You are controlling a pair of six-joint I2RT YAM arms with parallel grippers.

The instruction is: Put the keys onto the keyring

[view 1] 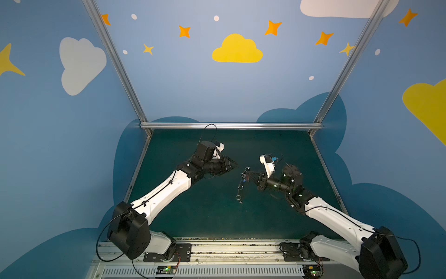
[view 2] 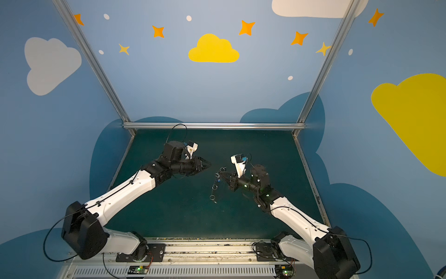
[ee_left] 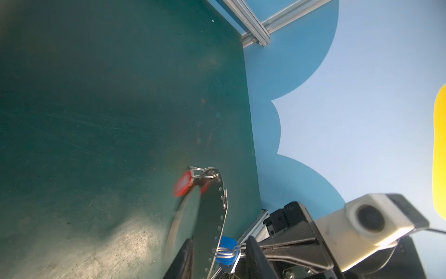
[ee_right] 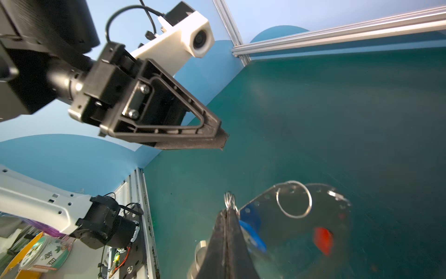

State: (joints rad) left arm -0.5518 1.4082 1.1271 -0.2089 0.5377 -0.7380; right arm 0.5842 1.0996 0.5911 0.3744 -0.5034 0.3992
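Note:
My right gripper (ee_right: 226, 211) is shut on a small wire ring at the edge of the keyring (ee_right: 301, 232), a flat grey oval plate held above the green mat (view 1: 193, 212). In both top views the keyring (view 1: 243, 176) (view 2: 218, 177) hangs from the right gripper (view 1: 251, 175) (view 2: 224, 175), with wire rings trailing below it. A blue-tagged key (ee_left: 225, 244) (ee_right: 252, 232) and a red-tagged key (ee_left: 183, 183) (ee_right: 323, 239) dangle from the plate (ee_left: 210, 212). My left gripper (ee_left: 219, 239) (view 1: 234, 165) (view 2: 209, 165) is open, holds nothing, and stands just left of the keyring.
Aluminium rails (view 1: 229, 125) and blue painted walls close the mat in at the back and on both sides. The arm bases sit on a metal rail (view 1: 241, 248) at the front. Coloured items (ee_right: 43, 253) lie outside the cell.

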